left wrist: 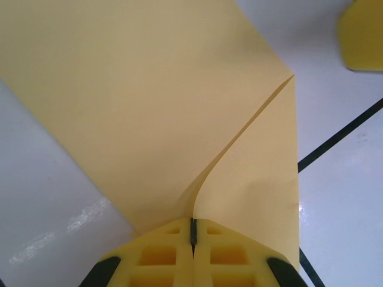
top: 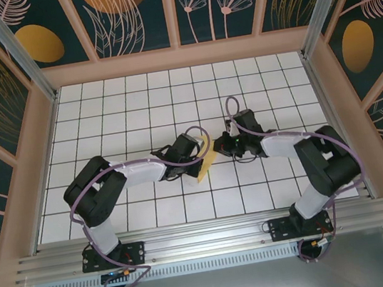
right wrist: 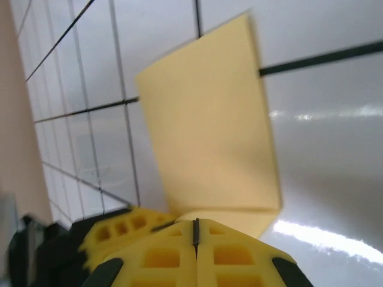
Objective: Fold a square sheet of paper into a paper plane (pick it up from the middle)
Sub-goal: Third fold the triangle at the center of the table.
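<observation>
The square sheet of paper (left wrist: 149, 101) is pale yellow and partly folded, with one flap (left wrist: 263, 179) doubled over along a slanting crease. My left gripper (left wrist: 192, 230) is shut on its near edge, where the layers meet. From above the paper (top: 206, 164) shows as a small yellow patch between the two grippers, right at the left gripper (top: 198, 160). In the right wrist view the sheet (right wrist: 209, 125) stands tilted just beyond my right gripper (right wrist: 195, 226), which is shut. I cannot tell whether those fingertips touch the paper. The left gripper's yellow fingers (right wrist: 116, 230) show beside it.
The floor is white tiles with dark grid lines (top: 144, 114), walled by patterned panels (top: 133, 15) and a metal frame (top: 206, 239). Both arm bases (top: 114, 256) (top: 298, 227) are bolted at the near edge. The right gripper's yellow finger (left wrist: 362, 36) sits just off the paper's far corner.
</observation>
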### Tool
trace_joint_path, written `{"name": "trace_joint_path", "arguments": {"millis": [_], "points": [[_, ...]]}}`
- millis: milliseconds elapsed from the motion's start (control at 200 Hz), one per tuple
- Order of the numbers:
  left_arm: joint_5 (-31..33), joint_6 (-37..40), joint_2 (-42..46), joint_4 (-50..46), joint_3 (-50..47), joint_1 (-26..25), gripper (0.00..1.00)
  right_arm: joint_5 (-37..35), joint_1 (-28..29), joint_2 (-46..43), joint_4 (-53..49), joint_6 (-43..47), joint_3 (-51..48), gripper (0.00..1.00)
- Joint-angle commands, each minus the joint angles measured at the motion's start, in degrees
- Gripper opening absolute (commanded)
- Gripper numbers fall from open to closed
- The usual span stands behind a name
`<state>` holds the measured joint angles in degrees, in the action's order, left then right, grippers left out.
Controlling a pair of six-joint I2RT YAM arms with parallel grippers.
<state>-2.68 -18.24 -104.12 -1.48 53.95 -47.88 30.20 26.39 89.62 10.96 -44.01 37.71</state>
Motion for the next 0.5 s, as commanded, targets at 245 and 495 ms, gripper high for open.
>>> {"name": "trace_joint_path", "arguments": {"millis": [245,495], "points": [[0.0,1.1,-2.2,-2.5,-0.6,0.4,0.0,-2.2,9.3,-1.1,14.8,-12.5,-8.9,0.02],[0.2,1.6,-2.4,-2.6,-0.3,0.3,0.0,-3.1,11.5,1.3,17.8,-14.6,-9.8,0.02]]}}
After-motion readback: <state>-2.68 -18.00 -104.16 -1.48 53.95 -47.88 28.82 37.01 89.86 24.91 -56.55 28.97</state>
